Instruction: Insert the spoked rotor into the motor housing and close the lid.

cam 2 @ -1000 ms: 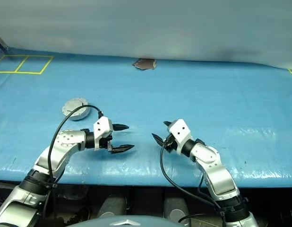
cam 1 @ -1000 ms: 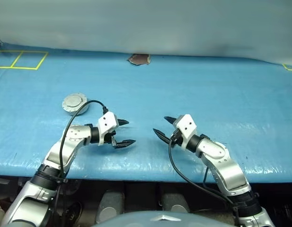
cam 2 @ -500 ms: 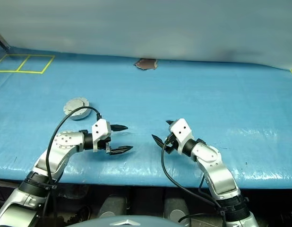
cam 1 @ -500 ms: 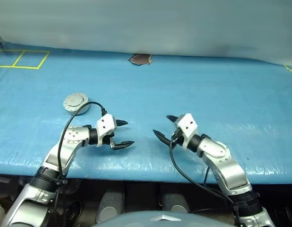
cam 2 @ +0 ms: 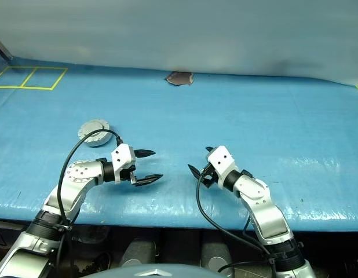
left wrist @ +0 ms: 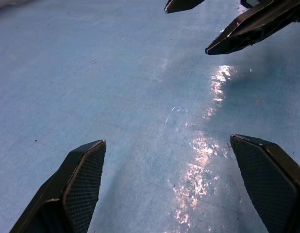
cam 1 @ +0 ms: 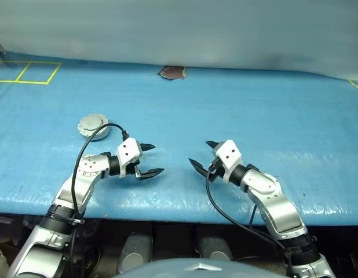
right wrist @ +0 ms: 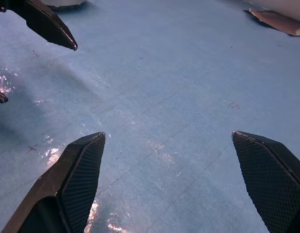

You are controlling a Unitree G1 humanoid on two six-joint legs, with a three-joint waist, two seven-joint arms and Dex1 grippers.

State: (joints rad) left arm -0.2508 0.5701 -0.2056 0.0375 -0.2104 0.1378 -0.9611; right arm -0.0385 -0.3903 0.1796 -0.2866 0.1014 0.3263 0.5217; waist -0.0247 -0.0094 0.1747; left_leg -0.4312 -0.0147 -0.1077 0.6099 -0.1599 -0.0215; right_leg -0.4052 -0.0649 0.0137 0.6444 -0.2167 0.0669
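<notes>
The motor housing (cam 1: 99, 136) stands on the blue table at the left. Its lid (cam 1: 93, 123) lies flat on top, pale grey outer face up. The spoked rotor is hidden. My left gripper (cam 1: 158, 158) hovers open and empty near the front edge, to the right of the housing and nearer me, apart from it. My right gripper (cam 1: 198, 152) faces it across a small gap, also open and empty. In the left wrist view its own fingers (left wrist: 82, 187) stand wide over bare blue sheet. The right wrist view likewise has spread fingers (right wrist: 79, 174).
The blue sheet (cam 1: 271, 116) covers the table up to a grey backdrop. A brown scrap (cam 1: 172, 72) lies at the back centre. Yellow tape squares (cam 1: 28, 72) mark the back left corner. The table's front edge runs just below both grippers.
The right gripper's fingers have spread a little wider. Both arms stay where they were, and the housing has not moved.
</notes>
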